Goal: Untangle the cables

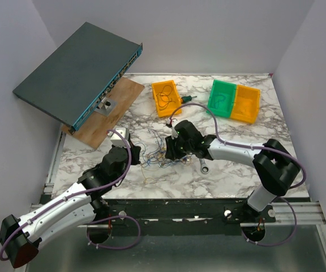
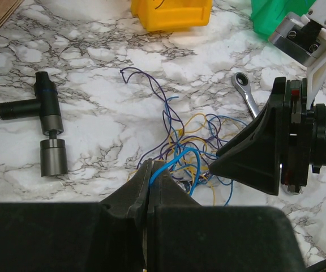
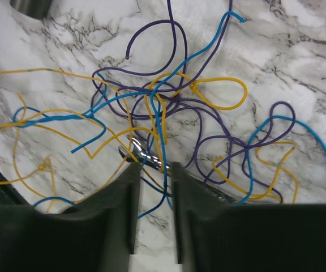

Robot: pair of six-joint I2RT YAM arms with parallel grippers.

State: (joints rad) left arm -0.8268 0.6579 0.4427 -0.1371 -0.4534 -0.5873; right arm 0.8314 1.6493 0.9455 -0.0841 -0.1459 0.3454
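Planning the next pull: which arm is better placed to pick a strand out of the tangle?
Right, probably. The left gripper is shut on a blue wire, anchoring the cables; the right gripper is closing down onto them.

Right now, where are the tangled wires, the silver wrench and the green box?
Tangle of thin blue, yellow, purple cables (image 3: pixel 162 97): right wrist view, middle knot.
Silver ratchet wrench (image 2: pixel 247 92): left wrist view, handle.
Green plastic bin (image 1: pixel 214 97): top view, left wall.
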